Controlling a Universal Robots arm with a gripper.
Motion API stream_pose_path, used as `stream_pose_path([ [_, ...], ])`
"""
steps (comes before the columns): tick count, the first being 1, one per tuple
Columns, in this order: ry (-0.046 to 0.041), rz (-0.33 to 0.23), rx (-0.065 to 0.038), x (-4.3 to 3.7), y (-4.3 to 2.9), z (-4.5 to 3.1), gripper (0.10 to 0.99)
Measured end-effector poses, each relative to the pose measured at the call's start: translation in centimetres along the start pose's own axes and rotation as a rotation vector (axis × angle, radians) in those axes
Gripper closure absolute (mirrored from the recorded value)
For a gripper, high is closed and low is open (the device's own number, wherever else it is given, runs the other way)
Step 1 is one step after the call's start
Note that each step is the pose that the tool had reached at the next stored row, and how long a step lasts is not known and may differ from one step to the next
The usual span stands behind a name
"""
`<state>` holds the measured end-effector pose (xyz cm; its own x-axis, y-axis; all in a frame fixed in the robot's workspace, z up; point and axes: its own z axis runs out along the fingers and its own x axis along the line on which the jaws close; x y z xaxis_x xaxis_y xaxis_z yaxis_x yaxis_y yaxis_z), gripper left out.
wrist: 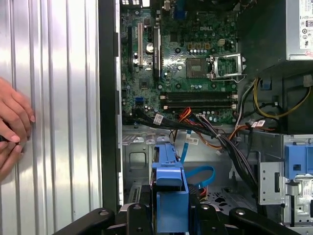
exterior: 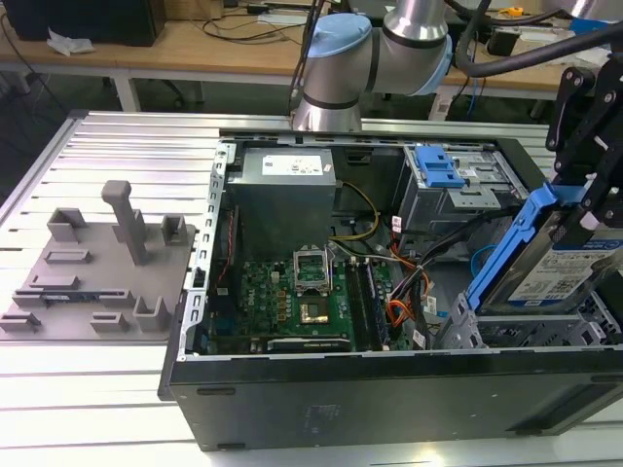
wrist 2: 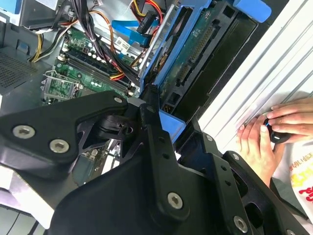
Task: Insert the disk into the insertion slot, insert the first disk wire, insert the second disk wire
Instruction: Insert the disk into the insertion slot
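The disk [exterior: 572, 265], a silver drive with a white label in a bright blue carrier [exterior: 514, 241], hangs tilted over the front corner of the open computer case on the exterior view's right. My gripper [exterior: 584, 212] is shut on its upper end. The insertion slot [exterior: 482, 329], a low grey sheet-metal cage, lies just below the disk's lower edge. In the second wrist view the black fingers [wrist 2: 152, 128] clamp the blue carrier [wrist 2: 171, 122], and the disk's circuit-board underside [wrist 2: 193, 46] shows. In the first wrist view the carrier [wrist: 169, 196] points down toward the grey cage floor [wrist: 138, 157].
A taller grey cage with a blue latch [exterior: 438, 167] stands behind the slot. Orange, black and blue cables [wrist: 205, 128] cross between motherboard [exterior: 297, 292] and cages. A person's hands [wrist 2: 264, 137] rest on the ribbed table beside the case. A grey fixture plate [exterior: 92, 268] lies on the exterior view's left.
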<state>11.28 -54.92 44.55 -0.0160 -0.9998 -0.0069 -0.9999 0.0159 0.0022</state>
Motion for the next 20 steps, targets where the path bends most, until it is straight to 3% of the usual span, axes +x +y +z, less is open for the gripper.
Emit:
stream_pose_path([
  [5,0.0001,0.0,-0.001,0.01,0.0,0.56,0.718],
  [15,0.0,0.0,-0.001,0.12,-0.01,2.62,0.718],
  [20,0.0004,0.0,-0.001,0.17,-0.01,3.07,0.71],
])
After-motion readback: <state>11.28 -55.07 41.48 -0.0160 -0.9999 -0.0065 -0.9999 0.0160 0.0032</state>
